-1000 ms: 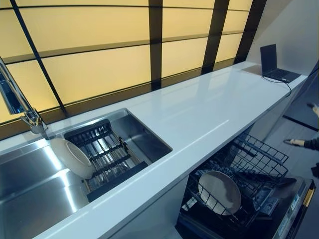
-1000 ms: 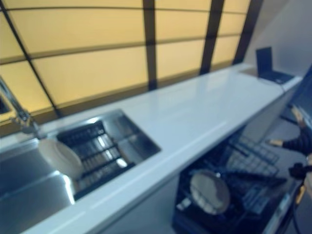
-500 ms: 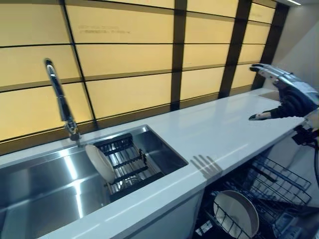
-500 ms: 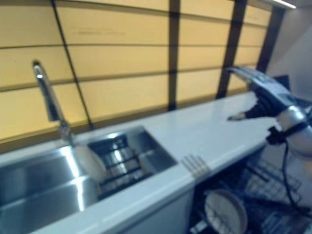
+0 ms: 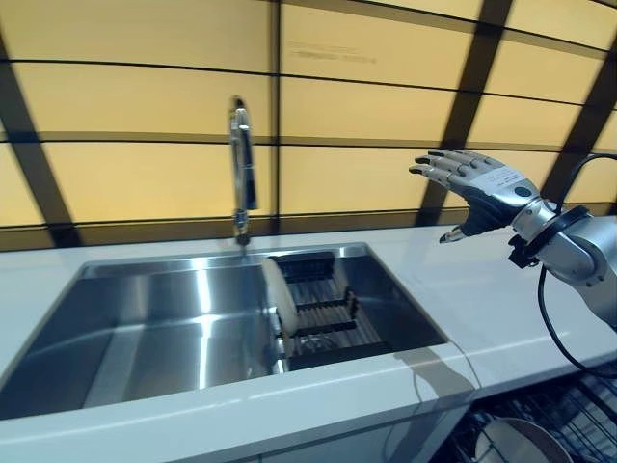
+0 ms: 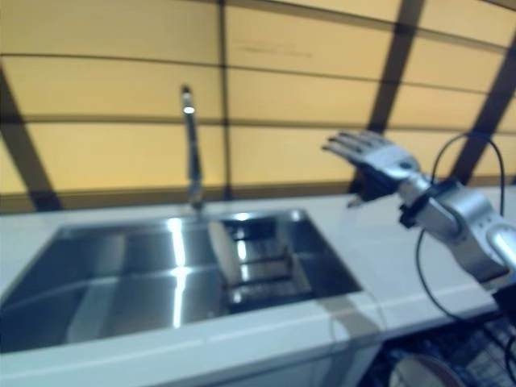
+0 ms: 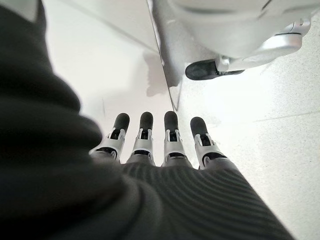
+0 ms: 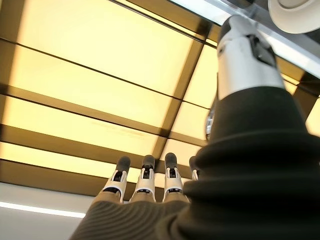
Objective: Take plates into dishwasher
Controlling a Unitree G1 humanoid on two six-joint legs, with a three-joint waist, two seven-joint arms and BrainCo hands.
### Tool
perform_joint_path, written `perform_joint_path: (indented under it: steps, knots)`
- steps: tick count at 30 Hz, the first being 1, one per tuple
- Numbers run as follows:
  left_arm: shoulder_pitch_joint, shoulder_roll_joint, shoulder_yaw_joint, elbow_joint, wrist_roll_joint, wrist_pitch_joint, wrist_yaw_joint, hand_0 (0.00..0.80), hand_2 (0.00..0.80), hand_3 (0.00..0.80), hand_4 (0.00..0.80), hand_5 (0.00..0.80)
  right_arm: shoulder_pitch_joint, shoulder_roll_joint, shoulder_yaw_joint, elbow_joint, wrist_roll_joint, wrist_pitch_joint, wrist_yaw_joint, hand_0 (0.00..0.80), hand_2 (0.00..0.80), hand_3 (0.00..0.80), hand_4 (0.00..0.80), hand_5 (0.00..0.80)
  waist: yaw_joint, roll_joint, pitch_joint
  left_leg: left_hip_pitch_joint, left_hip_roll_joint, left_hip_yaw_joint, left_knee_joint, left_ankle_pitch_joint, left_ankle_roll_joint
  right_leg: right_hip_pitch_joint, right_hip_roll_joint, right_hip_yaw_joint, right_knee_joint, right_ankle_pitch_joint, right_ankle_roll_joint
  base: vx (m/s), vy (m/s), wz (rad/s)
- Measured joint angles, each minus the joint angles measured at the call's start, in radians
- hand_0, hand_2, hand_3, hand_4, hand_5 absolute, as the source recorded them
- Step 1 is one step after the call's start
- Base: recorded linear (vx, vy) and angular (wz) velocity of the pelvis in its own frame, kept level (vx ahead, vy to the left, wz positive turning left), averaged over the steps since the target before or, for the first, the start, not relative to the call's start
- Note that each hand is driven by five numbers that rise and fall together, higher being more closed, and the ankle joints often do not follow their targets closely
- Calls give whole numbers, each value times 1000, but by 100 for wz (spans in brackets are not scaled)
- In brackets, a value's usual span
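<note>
The sink (image 5: 145, 338) is the landmark here: a wide steel basin set into the white counter (image 5: 501, 299), with the tap (image 5: 239, 164) standing at its back edge. Inside the sink, at its right end, sits a dark rack (image 5: 323, 313), and one white plate (image 5: 281, 299) stands on edge against the left side of this rack; probably the rack's bars keep it upright so that it drains and is easy to take by the rim. To the right of the sink and lower, under the counter edge, a part of the dishwasher basket (image 5: 578, 420) shows, with another plate (image 5: 516, 442) already lying in it, so I judge the task is partly done and the plate in the sink is the one to fetch next. The right hand (image 5: 477, 188) hangs in the air above the counter, to the right of the sink and well apart from the plate; its fingers are stretched out and spread, and it holds nothing, which fits a hand on its way to reach for something. The left hand (image 7: 160, 145) shows only in its own wrist view, low beside the robot above a pale floor (image 7: 280, 100), far from the sink, with fingers straight and empty; it seems idle.
</note>
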Motion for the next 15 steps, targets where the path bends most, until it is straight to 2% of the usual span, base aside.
perform_joint_path:
  steps: [2, 5, 6, 7, 8, 9, 10, 11, 12, 14, 15]
  knots:
    - [-15, 20, -1, -1, 0, 5, -1, 0, 0, 0, 0, 0, -29, -1, 38, 7, -55, -32, -36, 0, 0, 0, 0, 0, 7, 5, 26, 2, -7, -30, 6, 1, 20, -40, -23, 28, 113, 26, -6, 65, 77, 46]
    - [-16, 51, -24, -27, 0, 22, -1, 0, 0, 0, 0, 0, -105, -19, 109, 24, -85, -72, -82, 0, 0, 0, 0, 0, 20, 15, 33, 0, -16, -69, 10, 4, 41, -73, -26, 95, 189, 70, -11, 66, -13, 36]
    - [-17, 56, -27, -34, 0, 24, -1, 0, 0, 0, 0, 0, -112, -23, 115, 24, -85, -78, -88, 0, 0, 0, 0, 0, 21, 15, 33, 2, -17, -81, 11, 6, 44, -75, -26, 99, 195, 70, -10, 115, -135, 64]
    - [-17, 73, -27, -58, 0, 31, -1, 0, 0, 0, 0, 0, -158, -32, 141, 29, -86, -101, -103, 0, 0, 0, 0, 0, 24, 12, 34, -1, -19, -121, 7, 15, 58, -77, -9, 113, 187, 14, -1, 88, -108, 47]
    - [-17, 73, -27, -58, 0, 31, -1, 0, 0, 0, 0, 0, -158, -32, 141, 29, -86, -101, -103, 0, 0, 0, 0, 0, 24, 12, 34, -1, -19, -121, 7, 15, 58, -77, -9, 113, 187, 14, -1, 75, -103, 54]
    - [-17, 79, -28, -63, 0, 38, -1, 0, 0, 0, 0, 0, -194, -36, 161, 37, -87, -116, -114, 0, 0, 0, 0, 0, 24, 11, 35, -1, -19, -138, 7, 16, 59, -67, 8, 118, 138, -15, -1, 104, -156, 49]
    - [-17, 80, -28, -65, -1, 39, -1, 0, 0, 0, 0, 0, -226, -50, 170, 40, -86, -129, -136, 0, 0, 0, 0, 0, 23, 4, 37, 2, -22, -166, 5, 15, 56, -52, 33, 121, 20, -23, 1, 130, -202, 60]
    - [-17, 79, -28, -65, -1, 40, -1, 0, 0, 0, 0, 0, -232, -58, 176, 42, -86, -132, -147, 0, 0, 0, 0, 0, 20, 0, 38, 3, -22, -181, 5, 14, 54, -47, 44, 126, -27, -23, 0, 172, -268, 72]
    - [-19, 80, -28, -64, -1, 39, 0, 0, 0, 0, 0, 0, -233, -75, 183, 50, -86, -137, -165, 0, 0, 0, 0, 0, 13, -13, 41, 2, -23, -210, 4, 11, 49, -33, 72, 165, -140, -16, 7, 103, -168, 60]
    - [-18, 89, -28, -62, 0, 40, 0, 0, 0, 0, 0, 0, -230, -76, 188, 77, -86, -144, -183, 0, 0, 0, 0, 0, -5, -49, 42, 0, -38, -260, 3, 8, 36, -4, 91, 214, -260, -12, 13, 84, -166, 87]
    - [-21, 96, -29, -61, -1, 40, 1, 0, 0, 0, 0, 0, -226, -76, 188, 96, -86, -144, -194, 0, 0, 0, 0, 0, -13, -88, 41, -2, -57, -291, -1, 7, 6, 13, 91, 256, -300, 33, -5, 53, -176, 103]
